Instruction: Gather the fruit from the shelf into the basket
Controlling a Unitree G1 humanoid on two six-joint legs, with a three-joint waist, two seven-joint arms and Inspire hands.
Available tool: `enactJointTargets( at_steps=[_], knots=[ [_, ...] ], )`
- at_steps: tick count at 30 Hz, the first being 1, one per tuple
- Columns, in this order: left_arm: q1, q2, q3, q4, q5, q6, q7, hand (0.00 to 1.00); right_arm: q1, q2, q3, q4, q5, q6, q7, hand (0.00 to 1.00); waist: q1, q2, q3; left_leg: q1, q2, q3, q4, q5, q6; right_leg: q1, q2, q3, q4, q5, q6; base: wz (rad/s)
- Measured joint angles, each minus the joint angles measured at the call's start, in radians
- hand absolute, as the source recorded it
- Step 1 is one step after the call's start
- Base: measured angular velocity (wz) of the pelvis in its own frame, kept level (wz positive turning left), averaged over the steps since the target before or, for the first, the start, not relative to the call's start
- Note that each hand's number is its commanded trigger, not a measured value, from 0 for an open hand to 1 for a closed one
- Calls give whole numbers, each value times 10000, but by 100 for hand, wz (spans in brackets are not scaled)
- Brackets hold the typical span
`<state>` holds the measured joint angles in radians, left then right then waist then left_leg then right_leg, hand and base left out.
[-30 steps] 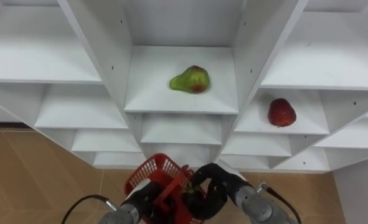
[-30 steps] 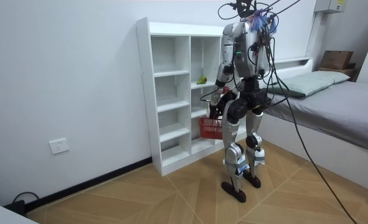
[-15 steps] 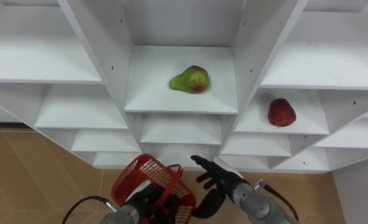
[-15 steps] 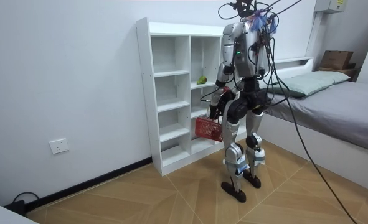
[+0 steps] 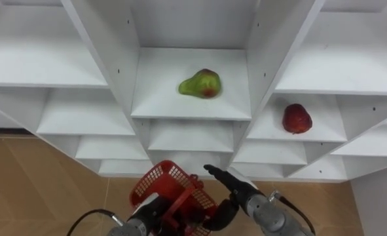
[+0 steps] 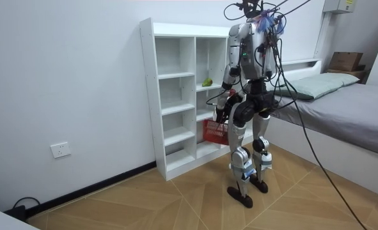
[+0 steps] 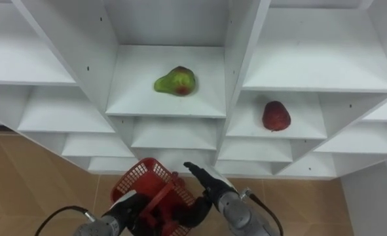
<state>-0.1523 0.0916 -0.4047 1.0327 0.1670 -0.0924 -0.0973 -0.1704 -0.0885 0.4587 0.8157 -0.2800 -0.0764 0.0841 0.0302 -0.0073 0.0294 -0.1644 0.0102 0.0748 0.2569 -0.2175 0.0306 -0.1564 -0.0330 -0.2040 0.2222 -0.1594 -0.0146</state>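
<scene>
At the lower left of your eye views, your left hand (image 5: pixel 148 210) comes up over the wooden floor (image 5: pixel 36 170) with its fingers curled round the handle of the red basket (image 5: pixel 168 181). The basket hangs tilted below the closet's lowest visible shelves, its mesh rim turned up toward the camera. You cannot tell what lies inside it, because the hands and the handle cover the bottom.

Above the basket, in the middle column of the white closet (image 5: pixel 108 52), a green pear with a red blush (image 5: pixel 200 84) lies on its side on the shelf, about halfway back and apart from both side walls.

Just to the right of the basket, your right hand (image 5: pixel 240 192) is spread. Its fingers (image 5: pixel 221 177) are straight and point up and to the left at the closet, and the thumb hangs down by the basket's right rim. It holds nothing.

Further right, one shelf lower in the right column, a red fruit (image 5: pixel 296 118) sits on its own, around the middle of that compartment. So both fruits are on their shelves and neither hand touches them.

In the room view, from its left, a wall socket (image 6: pixel 59 150) sits low on the wall. Then comes the closet (image 6: pixel 176 96), with the pear (image 6: pixel 206 82) on a shelf at the robot's waist height. You stand upright right in front of it with the basket (image 6: pixel 214 131) at thigh level between you and the shelves. A bed (image 6: pixel 348 108) lies behind you on the room view's right.
</scene>
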Motion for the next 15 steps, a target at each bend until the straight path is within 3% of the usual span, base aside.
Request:
enactJointTargets(
  at_steps=[8,15],
  knots=[
    [-8,105,387,-16,-293,0,0,100,-3,-186,-1,-159,-16,-7,-1,0,27,0,-5,213,-5,-13,-1,0,0,228,5,2,-6,-4,6,0],
    [186,154,871,3,-941,1,7,100,442,-420,-37,-1646,-63,-7,-202,0,38,8,-24,485,-13,-53,-25,0,0,519,12,-121,-20,-5,7,2]
  ],
)
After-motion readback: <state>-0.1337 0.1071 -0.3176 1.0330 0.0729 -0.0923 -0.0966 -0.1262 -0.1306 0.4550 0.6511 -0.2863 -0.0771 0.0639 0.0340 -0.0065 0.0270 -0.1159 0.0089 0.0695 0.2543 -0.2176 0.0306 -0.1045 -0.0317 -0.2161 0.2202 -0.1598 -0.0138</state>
